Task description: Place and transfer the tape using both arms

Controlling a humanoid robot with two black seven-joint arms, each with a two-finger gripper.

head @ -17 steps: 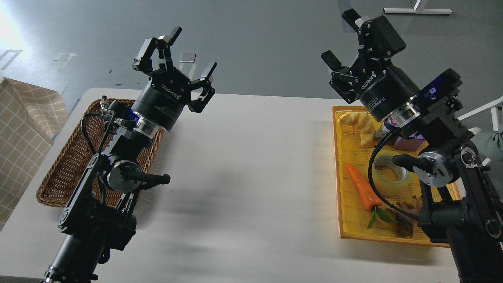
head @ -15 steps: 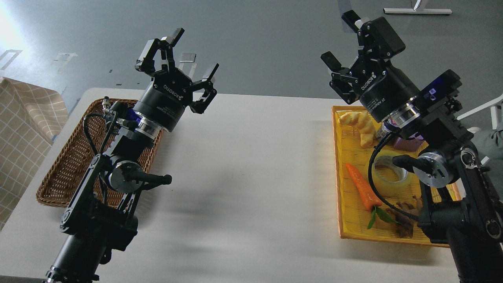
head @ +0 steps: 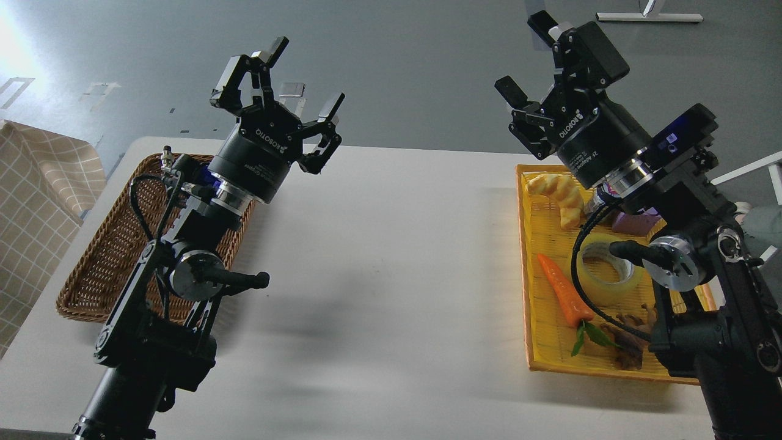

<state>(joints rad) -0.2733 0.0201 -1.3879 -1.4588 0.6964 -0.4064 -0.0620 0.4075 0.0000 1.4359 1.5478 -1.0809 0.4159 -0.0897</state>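
Observation:
The tape (head: 611, 282), a translucent yellow roll with a pale core, lies flat in the yellow tray (head: 530, 256) at the right, partly behind my right arm's cable and a silver joint disc. My right gripper (head: 530, 58) is open and empty, raised high above the tray's far end. My left gripper (head: 301, 76) is open and empty, raised above the table's far left, beside the wicker basket (head: 98, 269).
The tray also holds a yellow croissant-like toy (head: 559, 195), a carrot (head: 561, 296), a purple block (head: 635, 223) and a brown item (head: 626, 339). A checked cloth (head: 36, 195) lies left of the table (head: 391, 275). The basket looks empty.

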